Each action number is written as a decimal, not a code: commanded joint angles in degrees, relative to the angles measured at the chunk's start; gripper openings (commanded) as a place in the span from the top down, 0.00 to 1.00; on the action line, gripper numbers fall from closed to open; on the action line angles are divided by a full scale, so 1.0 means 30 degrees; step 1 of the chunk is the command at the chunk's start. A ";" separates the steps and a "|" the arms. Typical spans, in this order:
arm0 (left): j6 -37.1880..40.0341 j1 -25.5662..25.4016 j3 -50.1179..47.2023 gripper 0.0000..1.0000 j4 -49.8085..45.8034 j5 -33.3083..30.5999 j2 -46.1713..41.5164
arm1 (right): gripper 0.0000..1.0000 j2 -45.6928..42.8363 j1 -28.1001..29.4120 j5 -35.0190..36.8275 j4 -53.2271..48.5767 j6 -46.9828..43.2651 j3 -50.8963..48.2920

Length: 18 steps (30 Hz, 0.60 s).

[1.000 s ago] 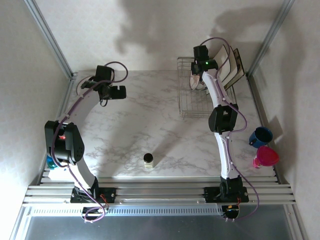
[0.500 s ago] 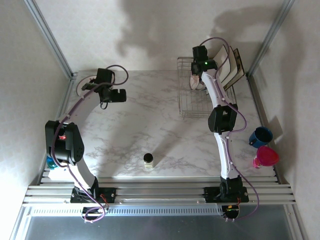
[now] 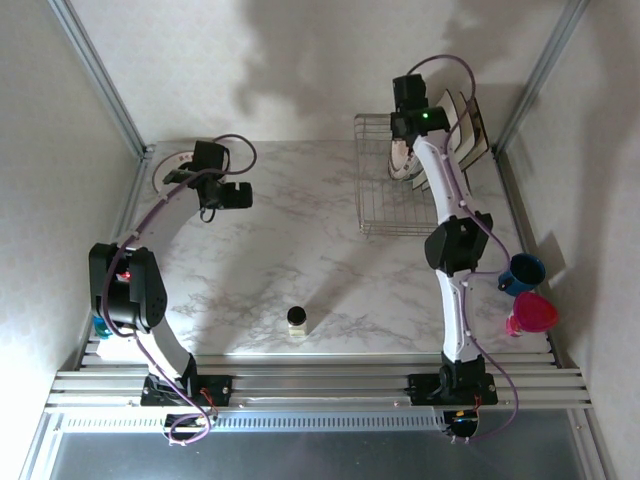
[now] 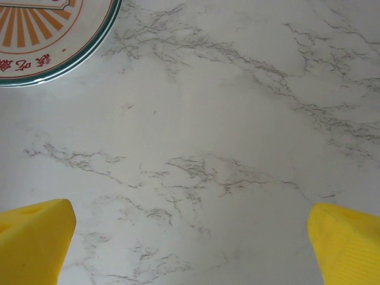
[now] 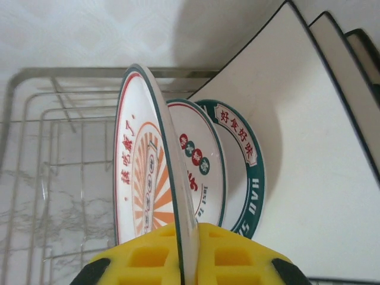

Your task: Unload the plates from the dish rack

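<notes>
My right gripper (image 5: 190,256) is shut on the rim of a small round plate (image 5: 145,172) with a teal edge and an orange sunburst front, held upright and edge-on above the wire dish rack (image 5: 59,119). Behind it stand two more round plates (image 5: 205,169) and large square cream plates (image 5: 314,154) with dark edges. From above, the right gripper (image 3: 405,140) hangs over the back of the dish rack (image 3: 385,205) with the plate (image 3: 398,160) under it. My left gripper (image 3: 232,195) stands open over bare marble, its yellow fingertips (image 4: 32,243) wide apart. A round plate (image 4: 41,35) lies flat on the table beyond them.
A blue cup (image 3: 520,272) and a pink cup (image 3: 532,315) stand at the table's right edge. A small dark-topped object (image 3: 298,319) sits near the front middle. Walls and metal posts close in the back corners.
The right gripper has lifted the round plate up and toward the back of the rack. The left arm has barely shifted.
</notes>
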 commanded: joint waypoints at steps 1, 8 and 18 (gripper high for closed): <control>-0.0118 -0.0127 -0.0173 0.00 0.0127 0.0235 -0.0607 | 1.00 -0.2759 0.0759 -0.0216 0.0698 0.0042 -0.1699; -0.0244 -0.0126 0.0035 0.01 0.0137 0.0268 -0.0393 | 1.00 -0.6403 0.1394 -0.0782 0.1971 0.0325 -0.6444; -0.0270 -0.0124 0.0292 0.00 0.0528 0.1069 -0.0182 | 1.00 -1.3534 -0.0073 -1.1055 0.8134 0.4105 -1.7558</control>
